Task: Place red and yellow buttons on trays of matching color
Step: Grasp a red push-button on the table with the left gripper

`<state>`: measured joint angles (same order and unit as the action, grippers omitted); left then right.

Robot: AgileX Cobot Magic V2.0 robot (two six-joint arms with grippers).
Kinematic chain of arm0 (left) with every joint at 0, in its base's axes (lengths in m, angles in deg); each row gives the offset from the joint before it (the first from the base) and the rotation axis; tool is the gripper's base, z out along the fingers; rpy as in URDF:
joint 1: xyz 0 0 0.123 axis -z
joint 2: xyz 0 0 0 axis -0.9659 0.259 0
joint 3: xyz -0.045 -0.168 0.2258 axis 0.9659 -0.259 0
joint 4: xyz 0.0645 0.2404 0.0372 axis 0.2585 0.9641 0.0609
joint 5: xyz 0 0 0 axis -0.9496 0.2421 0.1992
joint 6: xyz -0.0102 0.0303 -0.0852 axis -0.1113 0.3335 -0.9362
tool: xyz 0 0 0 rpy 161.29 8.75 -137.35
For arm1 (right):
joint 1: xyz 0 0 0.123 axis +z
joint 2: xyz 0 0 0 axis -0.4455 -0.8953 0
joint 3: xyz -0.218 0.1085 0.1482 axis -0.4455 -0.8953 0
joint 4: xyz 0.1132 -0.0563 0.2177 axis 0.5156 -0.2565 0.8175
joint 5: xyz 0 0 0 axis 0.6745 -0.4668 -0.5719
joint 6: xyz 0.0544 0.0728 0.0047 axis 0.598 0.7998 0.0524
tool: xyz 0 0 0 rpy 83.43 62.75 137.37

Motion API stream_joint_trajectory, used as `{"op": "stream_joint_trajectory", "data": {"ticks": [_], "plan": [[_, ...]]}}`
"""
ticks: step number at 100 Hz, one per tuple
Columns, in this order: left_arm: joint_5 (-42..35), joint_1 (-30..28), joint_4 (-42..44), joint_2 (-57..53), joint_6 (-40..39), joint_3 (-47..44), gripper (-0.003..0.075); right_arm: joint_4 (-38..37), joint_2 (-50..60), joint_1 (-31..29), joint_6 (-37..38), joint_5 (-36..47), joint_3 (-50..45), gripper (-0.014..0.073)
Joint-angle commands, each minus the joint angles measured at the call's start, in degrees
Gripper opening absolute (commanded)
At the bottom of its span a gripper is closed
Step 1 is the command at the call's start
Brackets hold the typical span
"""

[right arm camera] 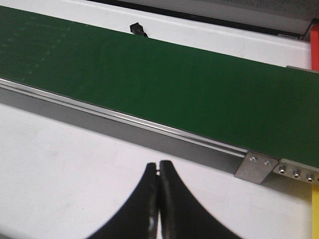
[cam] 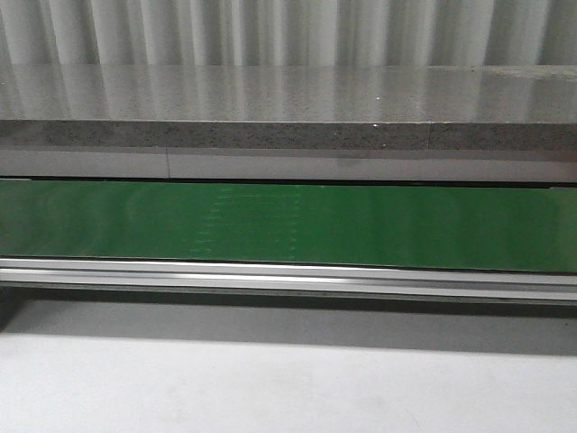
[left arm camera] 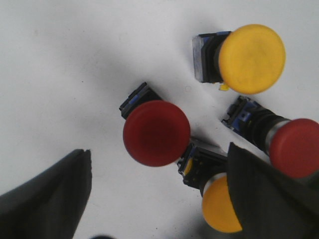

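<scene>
In the left wrist view, two red buttons (left arm camera: 156, 132) (left arm camera: 297, 148) and two yellow buttons (left arm camera: 251, 59) (left arm camera: 219, 205) lie on the white table. My left gripper (left arm camera: 159, 191) is open above them, with the nearer red button between and just beyond the fingertips. One finger (left arm camera: 264, 199) covers part of the lower yellow button. My right gripper (right arm camera: 159, 169) is shut and empty over the white table, in front of the conveyor. A red tray's edge (right arm camera: 315, 47) and a yellow tray's edge (right arm camera: 315, 211) show at the side of the right wrist view. No gripper shows in the front view.
A green conveyor belt (cam: 288, 225) with a metal rail (cam: 288, 275) runs across the table; it also shows in the right wrist view (right arm camera: 174, 84). A grey stone ledge (cam: 288, 108) stands behind it. A metal bracket (right arm camera: 254, 167) ends the rail.
</scene>
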<state>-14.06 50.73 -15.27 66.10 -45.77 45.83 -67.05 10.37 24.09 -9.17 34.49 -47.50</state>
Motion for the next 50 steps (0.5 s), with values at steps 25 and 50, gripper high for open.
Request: {"op": "stream_joint_trajectory", "data": {"ticks": [25,50], "plan": [[-0.4,-0.14,-0.04,3.34,-1.0,5.09,0.0542,0.49,-0.51,0.11,-0.3,3.65,1.37,-0.0067],[-1.82,-0.14,0.46,3.48,-1.0,5.09,0.0293,0.49,-0.51,0.11,-0.3,3.65,1.37,-0.0067]]}}
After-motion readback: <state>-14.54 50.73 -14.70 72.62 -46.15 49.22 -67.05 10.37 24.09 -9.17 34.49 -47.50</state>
